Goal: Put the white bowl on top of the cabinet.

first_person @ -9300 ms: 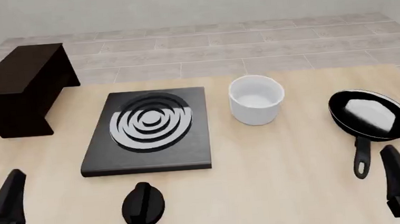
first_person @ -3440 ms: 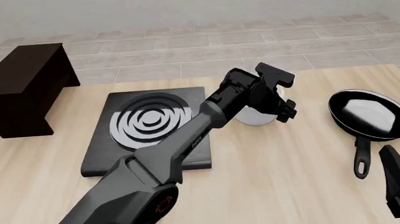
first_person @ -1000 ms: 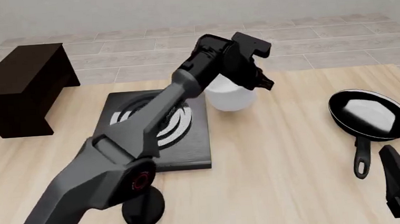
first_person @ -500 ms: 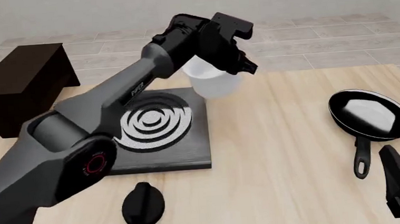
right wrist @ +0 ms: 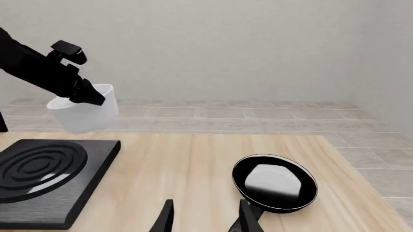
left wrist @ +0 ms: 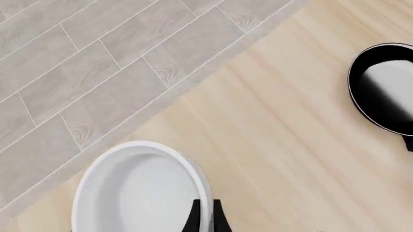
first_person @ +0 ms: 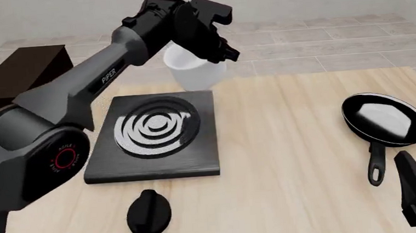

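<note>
The left gripper (first_person: pixel 218 48) grips the white bowl's (first_person: pixel 190 71) rim, lifted.

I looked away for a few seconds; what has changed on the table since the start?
The left gripper reached in, clamped the white bowl by its rim, lifted it and is carrying it left toward the cabinet. The stove plate, knob, frying pan and right gripper stayed put.
</note>
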Robot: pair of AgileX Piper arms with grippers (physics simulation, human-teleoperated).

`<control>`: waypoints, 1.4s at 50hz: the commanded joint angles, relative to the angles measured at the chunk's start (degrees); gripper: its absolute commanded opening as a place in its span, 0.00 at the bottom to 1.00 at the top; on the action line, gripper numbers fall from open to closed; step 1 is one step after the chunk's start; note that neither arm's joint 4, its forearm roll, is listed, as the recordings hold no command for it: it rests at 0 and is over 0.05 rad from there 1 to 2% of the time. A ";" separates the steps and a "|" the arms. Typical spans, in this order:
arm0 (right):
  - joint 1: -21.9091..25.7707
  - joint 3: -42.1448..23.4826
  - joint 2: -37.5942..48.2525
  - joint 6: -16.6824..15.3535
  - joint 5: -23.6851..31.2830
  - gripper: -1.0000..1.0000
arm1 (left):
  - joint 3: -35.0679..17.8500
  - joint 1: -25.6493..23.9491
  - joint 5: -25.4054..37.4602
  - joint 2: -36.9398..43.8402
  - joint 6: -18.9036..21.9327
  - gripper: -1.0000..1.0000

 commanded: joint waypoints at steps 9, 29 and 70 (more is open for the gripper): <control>0.01 0.00 0.00 0.00 -0.01 1.00 | -4.64 5.55 3.50 -1.91 1.24 0.00; 0.00 0.00 0.00 0.00 0.00 1.00 | -16.14 13.44 8.69 1.92 3.50 0.00; 0.00 0.00 0.00 -0.01 0.00 1.00 | -19.61 25.49 10.53 0.41 5.17 0.00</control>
